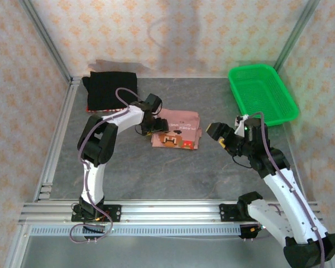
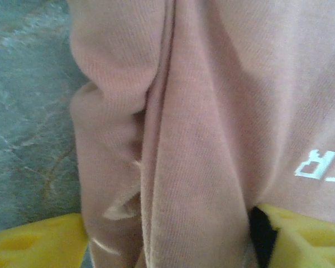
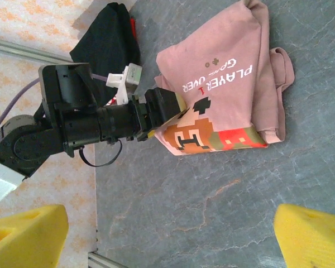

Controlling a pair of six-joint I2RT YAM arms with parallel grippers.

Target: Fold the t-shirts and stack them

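The dusty-pink t-shirt (image 1: 178, 131) lies folded at the table's middle, its pixel face print toward the near edge. In the right wrist view its print (image 3: 212, 137) and white lettering face up. My left gripper (image 1: 151, 126) sits at the shirt's left edge. In the left wrist view the pink cloth (image 2: 184, 139) bunches in vertical folds between the yellow fingers (image 2: 33, 243), which are still closing on it. The black t-shirt (image 1: 111, 89) lies folded at the back left. My right gripper (image 1: 220, 134) hovers right of the pink shirt, open and holding nothing (image 3: 170, 234).
A green mesh basket (image 1: 262, 92) stands at the back right. Patterned walls and metal frame rails (image 1: 61, 139) enclose the table. Bare grey tabletop (image 1: 173, 173) lies between the pink shirt and the front rail. The left arm (image 3: 89, 128) reaches across beside the black shirt (image 3: 109, 39).
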